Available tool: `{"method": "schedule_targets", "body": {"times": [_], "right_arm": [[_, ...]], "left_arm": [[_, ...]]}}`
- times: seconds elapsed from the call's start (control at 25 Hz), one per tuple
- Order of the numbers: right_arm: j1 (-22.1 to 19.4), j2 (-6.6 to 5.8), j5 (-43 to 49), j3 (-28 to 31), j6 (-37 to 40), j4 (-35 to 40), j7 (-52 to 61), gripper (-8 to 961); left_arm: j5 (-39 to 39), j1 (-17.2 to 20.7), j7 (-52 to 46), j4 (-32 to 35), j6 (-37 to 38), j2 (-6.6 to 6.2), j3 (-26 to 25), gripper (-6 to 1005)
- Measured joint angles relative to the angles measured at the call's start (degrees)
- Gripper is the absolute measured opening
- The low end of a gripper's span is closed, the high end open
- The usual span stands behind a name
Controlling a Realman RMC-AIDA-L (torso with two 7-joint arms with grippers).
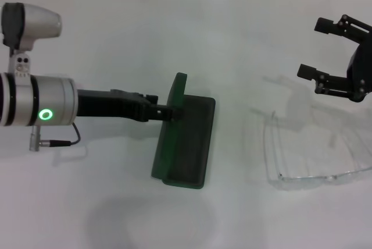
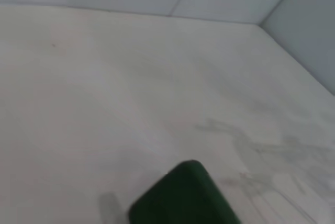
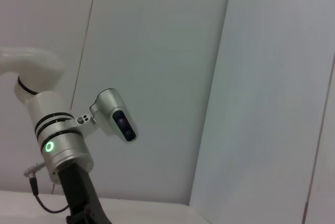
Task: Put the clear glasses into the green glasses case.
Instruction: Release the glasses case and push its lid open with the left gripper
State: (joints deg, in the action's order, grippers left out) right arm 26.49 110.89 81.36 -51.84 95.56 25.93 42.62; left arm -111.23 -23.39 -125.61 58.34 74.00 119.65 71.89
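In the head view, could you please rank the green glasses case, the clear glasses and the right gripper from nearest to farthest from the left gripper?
1. Green glasses case, at the left gripper.
2. Clear glasses, right of the case.
3. Right gripper, far right edge, open.

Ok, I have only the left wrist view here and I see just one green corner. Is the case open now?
Observer: Yes. In the head view the green glasses case is open, and the left tool is at its raised lid.
Operator: And where are the glasses?
Observer: The clear glasses lie on the table to the right of the case, apart from it.
Operator: What does the right arm do?
Observer: The right tool is open, on the far side of the glasses, and holds nothing.
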Motion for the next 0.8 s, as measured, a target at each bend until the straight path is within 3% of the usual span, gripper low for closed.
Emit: {"method": "schedule_targets", "body": {"times": [0.28, 0.8], "right_arm": [[0.24, 0.03, 0.03, -0.01, -0.48, 0.00, 0.00, 811], [0.68, 0.22, 1.60, -0.18, -0.60, 0.08, -1.40, 808]], "left_arm": [[0.55, -0.59, -2.92, 0.06, 0.84, 0.03, 0.69, 839], [-6.54, -3.14, -12.30, 0.46, 1.45, -0.28, 2.00, 819]]}}
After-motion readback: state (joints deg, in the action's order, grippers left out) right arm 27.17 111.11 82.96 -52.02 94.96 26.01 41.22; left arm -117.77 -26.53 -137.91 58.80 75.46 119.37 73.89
